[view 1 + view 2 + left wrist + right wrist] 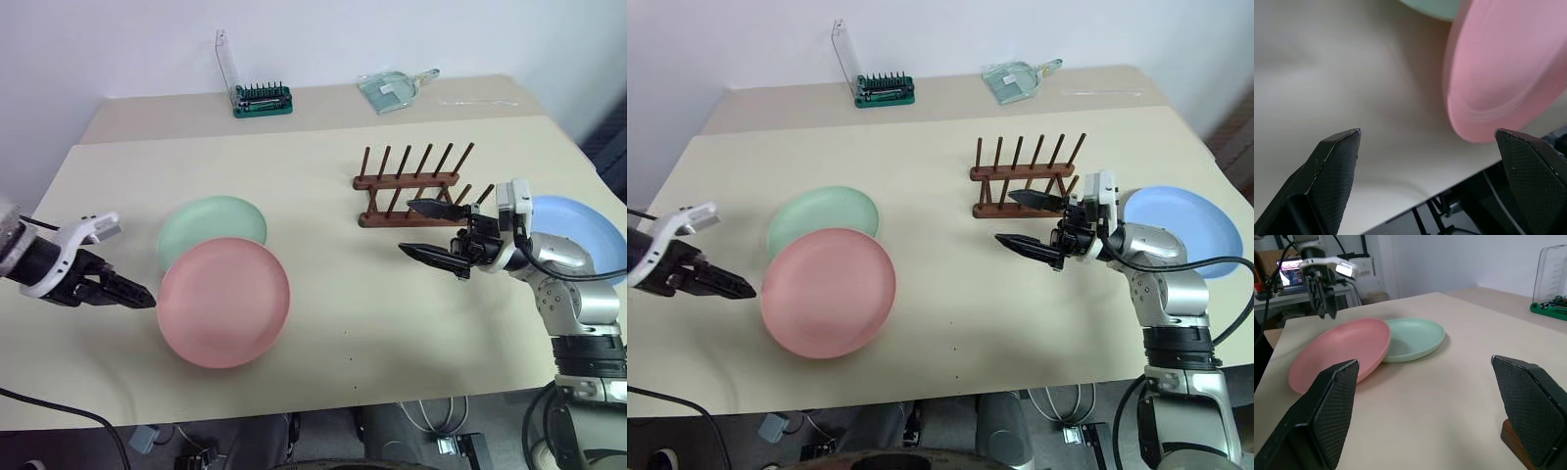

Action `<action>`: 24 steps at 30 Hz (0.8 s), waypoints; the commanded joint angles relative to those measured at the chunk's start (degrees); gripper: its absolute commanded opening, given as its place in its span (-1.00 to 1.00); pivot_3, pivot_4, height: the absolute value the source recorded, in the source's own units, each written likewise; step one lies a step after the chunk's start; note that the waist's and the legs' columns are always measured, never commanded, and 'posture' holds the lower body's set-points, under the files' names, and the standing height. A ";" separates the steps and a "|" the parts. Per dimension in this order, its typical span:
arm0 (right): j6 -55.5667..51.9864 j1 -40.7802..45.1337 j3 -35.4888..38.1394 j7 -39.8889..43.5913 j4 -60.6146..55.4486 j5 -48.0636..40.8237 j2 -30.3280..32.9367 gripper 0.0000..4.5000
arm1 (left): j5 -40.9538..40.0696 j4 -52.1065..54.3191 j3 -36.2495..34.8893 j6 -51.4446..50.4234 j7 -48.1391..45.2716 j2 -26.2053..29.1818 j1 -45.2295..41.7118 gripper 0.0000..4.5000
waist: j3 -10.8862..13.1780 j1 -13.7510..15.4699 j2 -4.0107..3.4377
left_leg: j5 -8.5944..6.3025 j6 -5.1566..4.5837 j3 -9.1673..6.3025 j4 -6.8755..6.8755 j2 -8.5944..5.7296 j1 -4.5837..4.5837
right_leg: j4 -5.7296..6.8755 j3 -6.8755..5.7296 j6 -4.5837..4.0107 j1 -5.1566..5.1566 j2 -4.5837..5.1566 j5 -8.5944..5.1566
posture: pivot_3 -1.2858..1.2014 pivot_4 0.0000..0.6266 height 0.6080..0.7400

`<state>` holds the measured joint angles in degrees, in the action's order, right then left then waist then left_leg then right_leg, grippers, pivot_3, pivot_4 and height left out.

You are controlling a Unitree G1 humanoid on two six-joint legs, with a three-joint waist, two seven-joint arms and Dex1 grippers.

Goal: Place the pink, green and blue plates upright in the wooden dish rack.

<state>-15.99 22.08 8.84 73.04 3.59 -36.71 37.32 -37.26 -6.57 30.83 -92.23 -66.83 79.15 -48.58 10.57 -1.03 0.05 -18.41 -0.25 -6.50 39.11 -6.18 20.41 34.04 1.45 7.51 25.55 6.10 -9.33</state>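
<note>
While the pink plate overlaps the green plate, both grippers' jaws gape wide, empty.

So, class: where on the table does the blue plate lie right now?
In the left eye view the blue plate lies flat at the table's right edge, right of the wooden dish rack, partly behind the right gripper.
</note>
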 commanded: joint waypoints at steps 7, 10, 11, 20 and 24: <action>-0.30 -3.41 3.43 -2.10 -6.22 -1.71 0.91 0.96 | -20.25 1.09 -5.52 -0.27 20.35 -3.67 3.50 1.00 | 0.00 0.14 0.01 | 0.00 0.06 -0.05 0.00 0.00 -0.01 | -0.01 0.01 0.00 0.01 0.02 0.00 | 0.03 -0.52 1.00; -0.52 -4.18 3.80 -2.70 -7.26 -2.08 1.05 0.96 | -25.52 0.18 -8.85 -0.27 28.23 -5.12 5.13 1.00 | 0.00 0.18 0.01 | 0.01 0.12 -0.06 0.01 -0.01 -0.02 | -0.03 0.01 -0.01 0.01 0.03 0.00 | 0.03 -0.52 1.00; -0.46 -4.30 3.96 -2.82 -7.36 -2.05 1.21 0.96 | -26.88 -0.11 -9.74 -0.27 30.79 -5.32 6.08 1.00 | 0.00 0.18 0.01 | 0.02 0.14 -0.06 0.02 -0.01 -0.02 | -0.03 0.02 -0.01 0.01 0.03 0.00 | 0.03 -0.52 1.00; -0.40 -4.35 5.05 -2.55 -7.06 -1.79 2.65 1.00 | -38.62 1.42 -22.86 -0.27 52.28 -11.54 17.23 0.16 | -0.04 0.45 -0.04 | 0.03 0.27 -0.05 0.00 -0.01 -0.08 | -0.02 0.04 -0.11 0.04 0.05 -0.06 | 0.03 -0.52 1.00; -0.27 -4.02 4.92 -2.36 -6.78 -1.66 2.82 1.00 | -44.01 2.38 -27.48 -0.27 59.29 -13.34 20.43 -0.72 | -0.09 0.59 -0.09 | 0.03 0.28 -0.06 -0.01 -0.01 -0.12 | -0.02 0.03 -0.11 0.00 0.05 -0.06 | 0.03 -0.52 1.00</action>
<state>-16.73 17.30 12.19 70.30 -1.74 -37.41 39.32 -78.87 -5.33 4.45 -92.18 -10.97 66.49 -29.36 10.48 -0.44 -0.04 -18.36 0.06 -6.56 39.10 -6.19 20.29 34.02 1.48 7.40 25.53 6.16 -9.39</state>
